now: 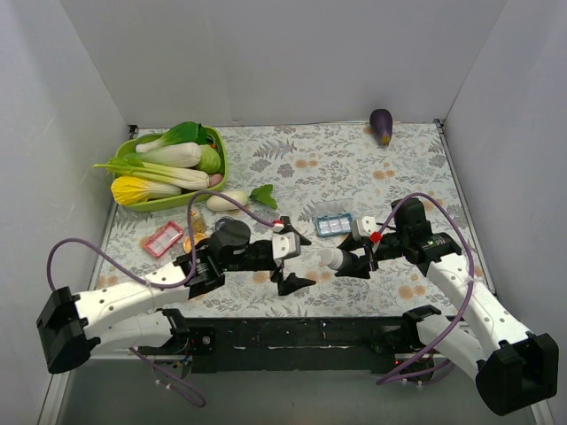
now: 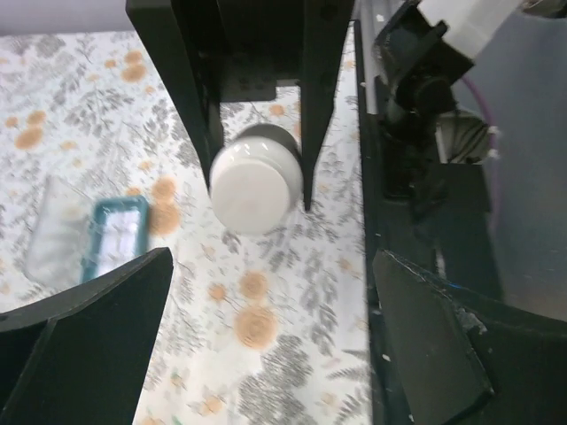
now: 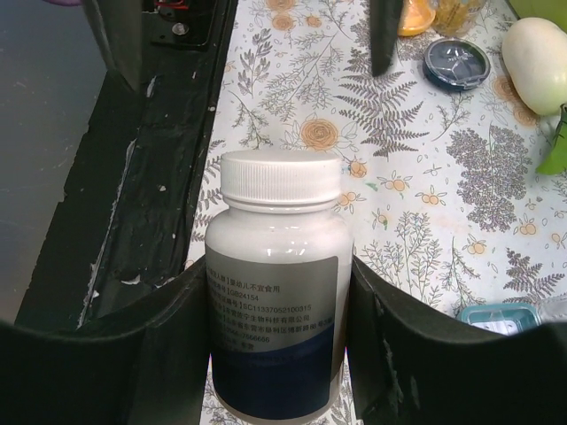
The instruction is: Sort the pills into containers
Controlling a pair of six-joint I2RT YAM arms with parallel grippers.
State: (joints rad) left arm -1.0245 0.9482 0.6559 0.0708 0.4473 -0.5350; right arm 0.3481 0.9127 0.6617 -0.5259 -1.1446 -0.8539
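clamping white bottle [image 3: 275, 283], right pincer [image 1: 347, 263] near table's dark front edge [image 3: 133, 204]

Robot lab, white enclosure walls [image 1: 283, 53]

- The bench [image 1: 354, 168] is covered with a white cloth printed with grey ferns and orange blossoms.
- The bottle [image 3: 281, 181] is white with a white cap, a grey label and a dark blue band low down.
- The right end effector [image 3: 276, 264] and the left end effector [image 2: 273, 257] are black.
- The blue-rimmed tray [image 1: 335, 225] is clear with a teal-blue edge.
- The red-rimmed tray [image 1: 163, 239] is clear too.
- One round dish [image 3: 455, 62] is blue-grey, and the orange dish [image 3: 415, 16] is translucent.
- The basket [image 1: 221, 158] is bright green, and its leafy vegetables [image 1: 168, 164] are green, white and yellow.
- The eggplant [image 1: 381, 125] is dark purple.
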